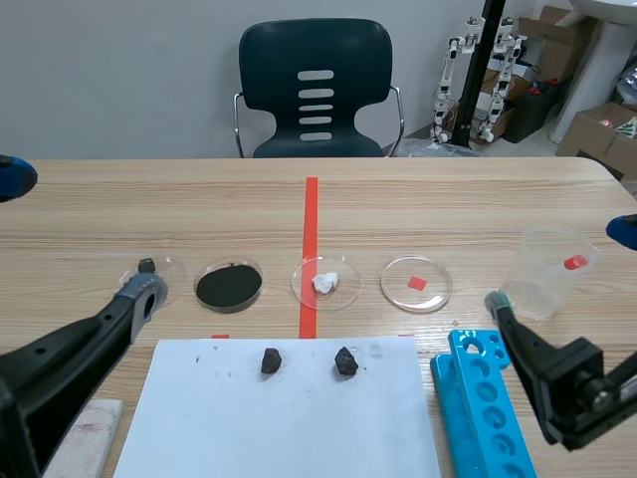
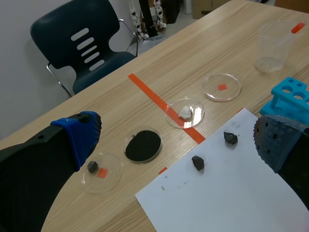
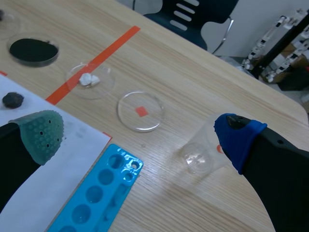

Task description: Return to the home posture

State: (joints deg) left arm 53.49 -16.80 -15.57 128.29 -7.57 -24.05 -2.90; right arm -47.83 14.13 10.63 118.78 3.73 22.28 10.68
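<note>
My left gripper (image 1: pixel 80 234) hangs open over the table's left side, one fingertip beside a petri dish (image 1: pixel 164 271) holding a small dark lump. In the left wrist view this gripper (image 2: pixel 178 140) is spread wide with nothing between its fingers, above the table. My right gripper (image 1: pixel 559 266) is open too, low at the right, over the blue tube rack (image 1: pixel 483 398) and near the clear plastic beaker (image 1: pixel 545 271). The right wrist view shows the right gripper (image 3: pixel 140 135) empty, with the rack (image 3: pixel 99 191) and beaker (image 3: pixel 203 154) below it.
A row of petri dishes crosses the table: black powder (image 1: pixel 229 286), a white lump (image 1: pixel 325 282), a red square (image 1: pixel 416 284). Two dark lumps (image 1: pixel 271 360) (image 1: pixel 345 360) lie on the white paper (image 1: pixel 289 428). A dark chair (image 1: pixel 316 90) stands beyond the far edge.
</note>
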